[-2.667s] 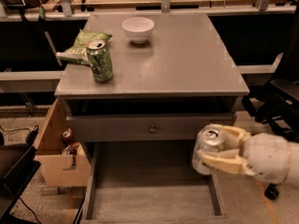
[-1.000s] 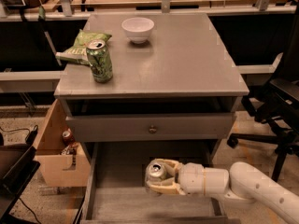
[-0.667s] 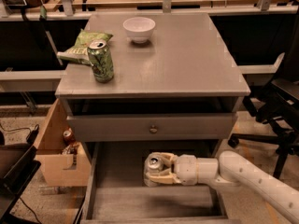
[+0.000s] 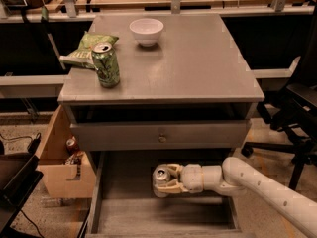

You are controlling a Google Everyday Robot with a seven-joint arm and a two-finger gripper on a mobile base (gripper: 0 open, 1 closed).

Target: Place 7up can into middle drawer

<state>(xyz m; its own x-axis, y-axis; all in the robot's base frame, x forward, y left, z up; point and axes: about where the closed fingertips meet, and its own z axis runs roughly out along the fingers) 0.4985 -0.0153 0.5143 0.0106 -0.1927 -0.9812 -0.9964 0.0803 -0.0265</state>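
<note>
Note for you: the end effector, reaching in from the right, is clenched on the upright 7up can, low over the middle drawer floor and possibly touching it, so lower straight down.

**Items on and around the grey cabinet**

A white bowl is set near the back of the grey cabinet top. A dark green can is stood upright towards the left front edge, with a green snack bag laid just behind it, touching or nearly so. Below the top, a closed drawer front is fitted with a small round knob. A cardboard box is placed on the floor at the cabinet's left, and a red can is seen inside it. A black chair is parked at the right.
</note>
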